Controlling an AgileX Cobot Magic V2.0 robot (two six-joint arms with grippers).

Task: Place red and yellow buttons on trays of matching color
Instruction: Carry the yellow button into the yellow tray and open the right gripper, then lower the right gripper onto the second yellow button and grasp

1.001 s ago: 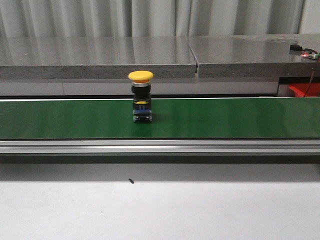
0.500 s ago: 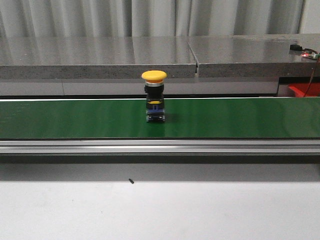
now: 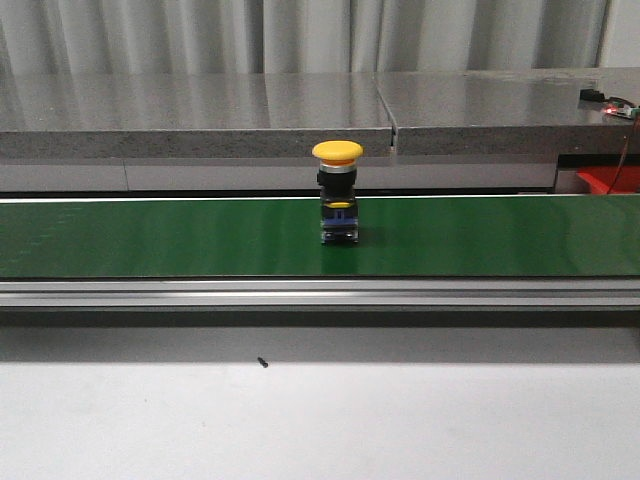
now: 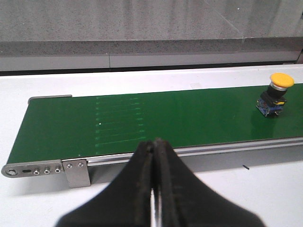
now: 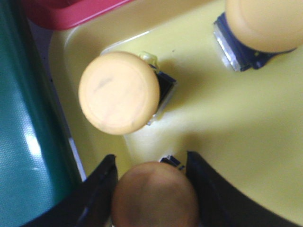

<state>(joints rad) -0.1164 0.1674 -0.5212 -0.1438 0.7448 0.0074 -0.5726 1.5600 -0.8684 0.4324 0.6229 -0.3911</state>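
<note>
Two large fixtures frame the scene: the green conveyor belt point(image 3: 150, 240) spanning the front view from side to side, and the yellow tray point(image 5: 227, 118) filling the right wrist view, with a red tray point(image 5: 66, 12) edge beside it and another red tray corner point(image 3: 605, 180) visible at the far right of the front view.

One yellow button point(image 3: 338, 192) stands upright on the belt, near mid-span, mushroom cap up and long axis vertical. In the left wrist view the same button point(image 4: 274, 92) sits well apart from the left gripper point(image 4: 153, 156), toward the belt end away from the roller bracket.

The left gripper is held up in front of the belt, short of its near edge, with its jaws pressed together and nothing between them.

The right gripper point(image 5: 151, 189) is over the yellow tray. Its jaws stand apart on either side of a third yellow button point(image 5: 154, 198), close to the cap; whether the pads touch it cannot be determined. Two further yellow buttons, one central point(image 5: 119, 92) and one at the corner point(image 5: 262, 23), already rest in the tray.

Judgement: the belt button lies toward the robot's right side, so the right arm is probably better placed to take it, approaching from above along the vertical axis once its jaws are clear.
</note>
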